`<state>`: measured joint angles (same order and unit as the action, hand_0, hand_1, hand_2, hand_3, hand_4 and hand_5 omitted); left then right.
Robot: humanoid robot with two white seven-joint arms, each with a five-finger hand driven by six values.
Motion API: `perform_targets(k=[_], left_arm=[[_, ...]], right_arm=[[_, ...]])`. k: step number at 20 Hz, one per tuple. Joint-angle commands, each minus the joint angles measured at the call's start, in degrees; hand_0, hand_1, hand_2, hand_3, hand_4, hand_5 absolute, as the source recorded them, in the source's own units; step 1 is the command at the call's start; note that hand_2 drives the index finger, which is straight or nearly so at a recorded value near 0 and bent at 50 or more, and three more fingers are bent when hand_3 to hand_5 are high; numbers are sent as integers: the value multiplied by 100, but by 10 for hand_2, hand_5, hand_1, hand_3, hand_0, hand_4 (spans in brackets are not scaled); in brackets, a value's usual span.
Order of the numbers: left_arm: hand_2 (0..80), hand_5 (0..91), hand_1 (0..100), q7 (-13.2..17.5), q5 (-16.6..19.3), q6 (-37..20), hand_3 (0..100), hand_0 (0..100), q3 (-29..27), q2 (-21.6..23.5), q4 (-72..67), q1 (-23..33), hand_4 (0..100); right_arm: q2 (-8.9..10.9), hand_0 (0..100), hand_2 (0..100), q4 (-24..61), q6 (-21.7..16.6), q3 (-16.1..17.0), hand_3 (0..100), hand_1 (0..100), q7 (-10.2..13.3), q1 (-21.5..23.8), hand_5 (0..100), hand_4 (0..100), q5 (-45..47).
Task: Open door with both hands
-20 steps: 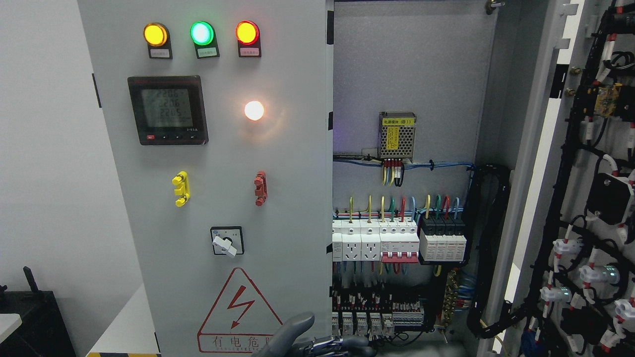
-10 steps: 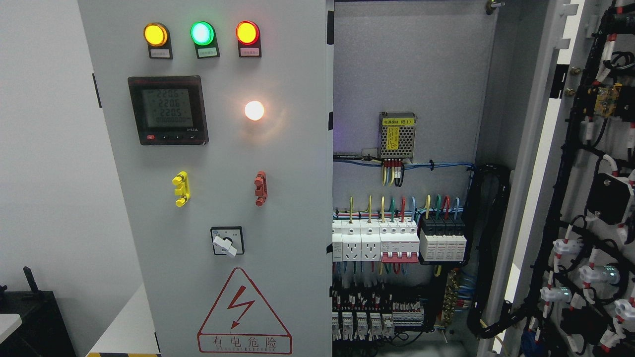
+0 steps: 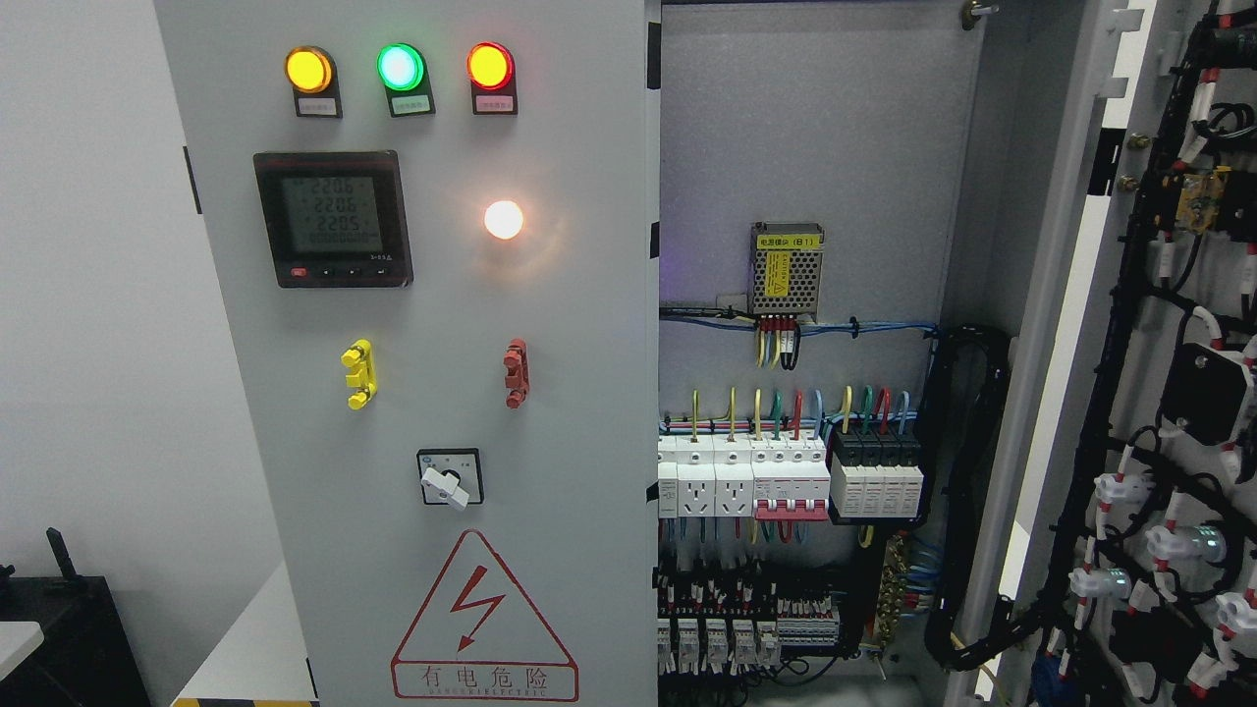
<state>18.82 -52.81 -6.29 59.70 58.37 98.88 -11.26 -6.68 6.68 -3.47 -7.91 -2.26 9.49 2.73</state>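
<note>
Right door (image 3: 1169, 412) swung open, cabinet (image 3: 815, 128) exposing breakers (image 3: 786, 476) and wiring; neither hand visible, their state unknowable, after 1 vanished from below.

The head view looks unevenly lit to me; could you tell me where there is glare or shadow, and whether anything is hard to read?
In the head view, the white indicator lamp blooms, casting a warm halo on the closed left door; the meter display is dim, its digits soft; the lower cabinet interior sits in shadow; the open right door is cropped by the frame edge; no hand shows.
</note>
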Motion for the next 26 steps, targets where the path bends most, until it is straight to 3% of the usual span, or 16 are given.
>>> perform_targets(k=[1,5,9,14,21,26], left_arm=[[0,0,0,-10,509,-249,0,0,-291,394,-597,1273,44],[0,0,0,-18,789,-258,0,0,-792,289,-851,2056,43],[0,0,0,-27,1080,-258,0,0,-1057,-168,-1414,2627,43],[0,0,0,-36,1186,-267,0,0,-1110,-835,-2230,3120,43],[0,0,0,-27,1387,-802,0,0,-1330,-2425,-4690,3121,44],[0,0,0,-18,1467,-1067,0,0,-1365,-3129,-5974,2893,43]], right_arm=[[0,0,0,0,-4,0,0,0,-2,0,0,0,0],[0,0,0,0,-4,0,0,0,-2,0,0,0,0],[0,0,0,0,-4,0,0,0,-2,0,0,0,0],[0,0,0,0,-4,0,0,0,-2,0,0,0,0],[0,0,0,0,-4,0,0,0,-2,0,0,0,0],[0,0,0,0,-4,0,0,0,-2,0,0,0,0]])
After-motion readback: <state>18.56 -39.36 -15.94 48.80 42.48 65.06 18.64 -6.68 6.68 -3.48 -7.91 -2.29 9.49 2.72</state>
